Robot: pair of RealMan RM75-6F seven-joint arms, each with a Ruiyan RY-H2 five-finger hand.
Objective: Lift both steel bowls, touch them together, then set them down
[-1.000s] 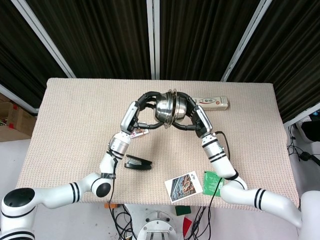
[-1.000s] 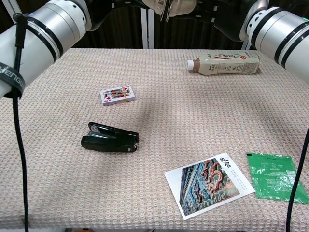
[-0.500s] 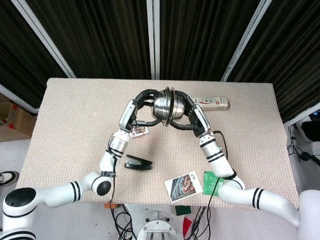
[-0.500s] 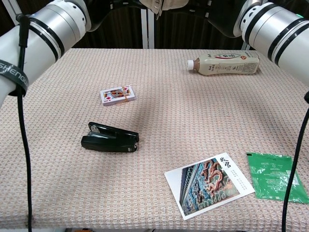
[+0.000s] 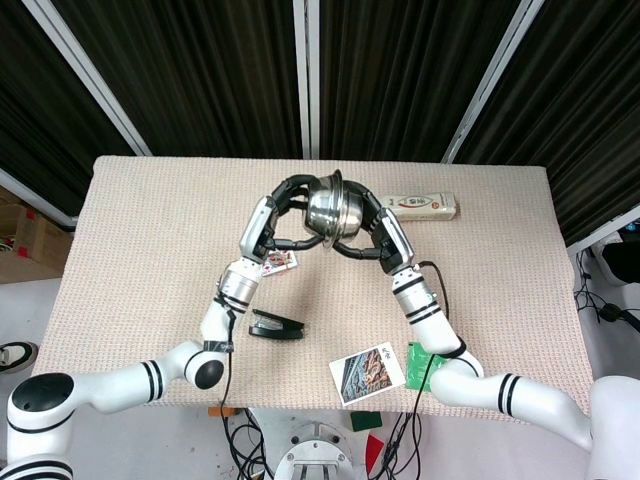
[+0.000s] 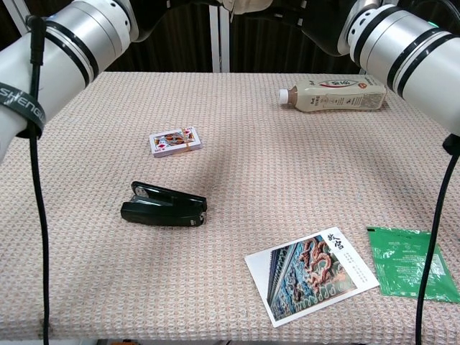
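Two steel bowls hang high above the table's middle, pressed rim to rim. The left bowl (image 5: 321, 210) sits in my left hand (image 5: 288, 194), whose dark fingers wrap its outer side. The right bowl (image 5: 352, 207) is gripped by my right hand (image 5: 374, 208) from the opposite side. Their rims meet in a thin vertical seam between the two hands. In the chest view only a sliver of the bowls (image 6: 243, 6) shows at the top edge, and both hands are cut off above the forearms.
On the woven table mat (image 6: 237, 165) lie a milk-tea bottle (image 6: 334, 94) at the back right, a deck of playing cards (image 6: 175, 141), a black stapler (image 6: 164, 206), a postcard (image 6: 311, 274) and a green packet (image 6: 408, 262) near the front right.
Both hands have kept their height with the bowls still pressed together, drifting slightly left. In the chest view the bowls have slid almost out of the top edge.
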